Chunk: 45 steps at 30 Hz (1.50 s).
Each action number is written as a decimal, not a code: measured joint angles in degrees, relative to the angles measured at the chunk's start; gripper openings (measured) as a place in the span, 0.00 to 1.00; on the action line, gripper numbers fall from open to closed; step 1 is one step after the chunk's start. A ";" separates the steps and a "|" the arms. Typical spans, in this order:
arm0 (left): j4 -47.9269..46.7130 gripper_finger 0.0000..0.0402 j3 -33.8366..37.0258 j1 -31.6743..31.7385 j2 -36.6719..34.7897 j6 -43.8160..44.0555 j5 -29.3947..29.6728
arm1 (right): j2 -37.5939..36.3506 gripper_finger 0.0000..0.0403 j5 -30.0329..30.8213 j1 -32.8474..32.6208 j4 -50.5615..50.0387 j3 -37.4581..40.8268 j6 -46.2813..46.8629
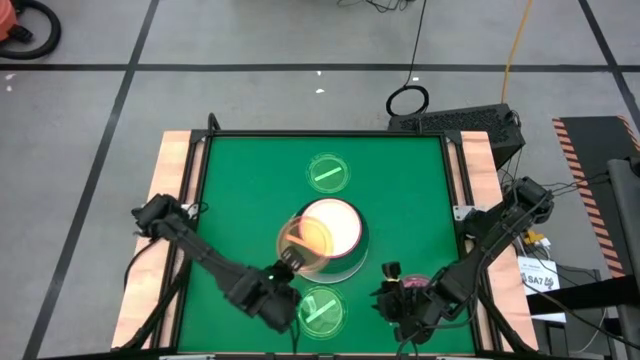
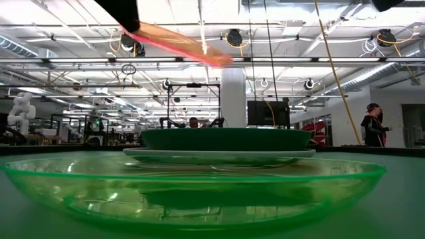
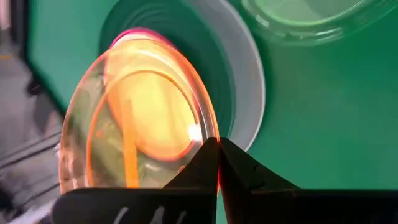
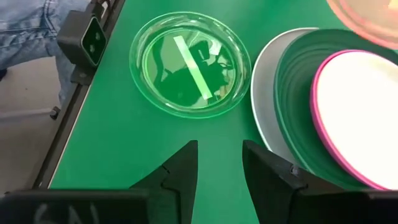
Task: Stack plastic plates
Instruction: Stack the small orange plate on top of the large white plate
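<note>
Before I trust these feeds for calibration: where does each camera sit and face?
High: overhead, straight down; both arms, plate stack.
Low: table height, level across a green plate; left gripper overhead.
Left wrist: left gripper pinching the orange plate.
Right wrist: open right gripper, idle.
Shared: the orange plate, high and low too.

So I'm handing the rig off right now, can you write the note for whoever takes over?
Left pincer: shut on the rim of the orange plate, held tilted in the air over the stack.
Right pincer: open, empty, waiting at the near right of the table.
Stack at table centre: pale plate at the bottom, dark green on it, pink-rimmed plate with a cream one on top.
Left to do: set the orange plate down, then collect the far translucent green plate and the near translucent green plate.
</note>
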<state>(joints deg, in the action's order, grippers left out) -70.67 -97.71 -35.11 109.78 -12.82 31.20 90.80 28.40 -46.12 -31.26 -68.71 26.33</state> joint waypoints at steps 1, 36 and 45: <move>0.84 0.01 0.00 1.01 0.00 -1.49 -1.64 | 0.00 0.29 0.02 -0.28 -0.11 0.00 0.02; 17.25 0.01 0.04 24.55 0.04 -3.45 -28.90 | 0.00 0.29 -0.04 -1.32 -0.74 0.01 0.04; 20.34 0.01 0.11 25.47 5.25 -3.49 -29.73 | 0.02 0.29 -0.04 -1.32 -1.12 0.01 1.04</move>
<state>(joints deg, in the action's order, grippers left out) -50.33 -97.60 -9.64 115.03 -16.31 1.48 90.83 28.36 -47.44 -32.38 -68.71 27.37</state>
